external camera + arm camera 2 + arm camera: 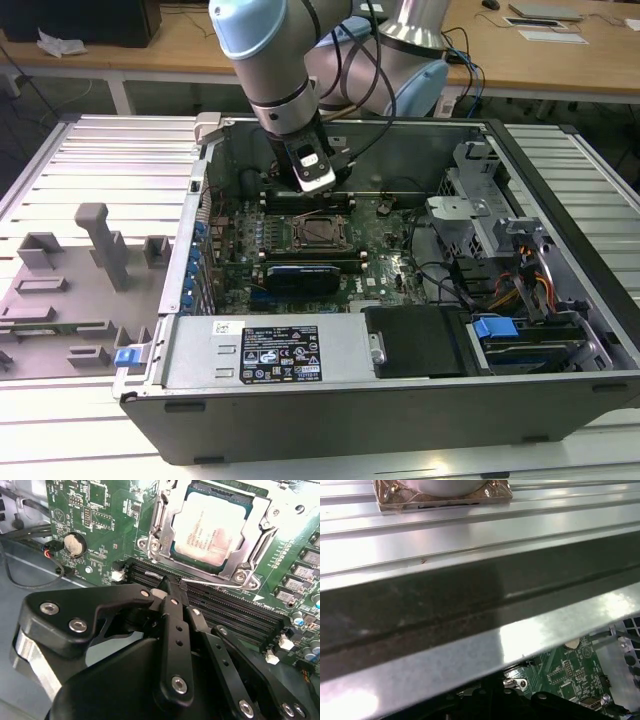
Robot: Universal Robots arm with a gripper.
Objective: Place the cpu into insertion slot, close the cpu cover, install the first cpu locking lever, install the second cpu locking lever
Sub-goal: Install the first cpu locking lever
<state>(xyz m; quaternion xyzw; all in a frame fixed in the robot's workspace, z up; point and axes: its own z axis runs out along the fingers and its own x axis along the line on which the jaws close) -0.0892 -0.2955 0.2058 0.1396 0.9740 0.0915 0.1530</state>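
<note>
Grey moulded fixture blocks (95, 250) stand on the ribbed metal table (60, 160) at the exterior view's left. To their right we see an open black computer case (400, 400) holding a green motherboard (385, 265). In the second wrist view the arm's black gripper (169, 586) has its fingers pressed together, with the tips at a thin silver wire lever (215, 583). Just beyond, the silvery-tan square cpu (212, 527) lies in the metal-rimmed insertion slot (322, 233). The silver frame cover (162, 520) is down around the cpu.
</note>
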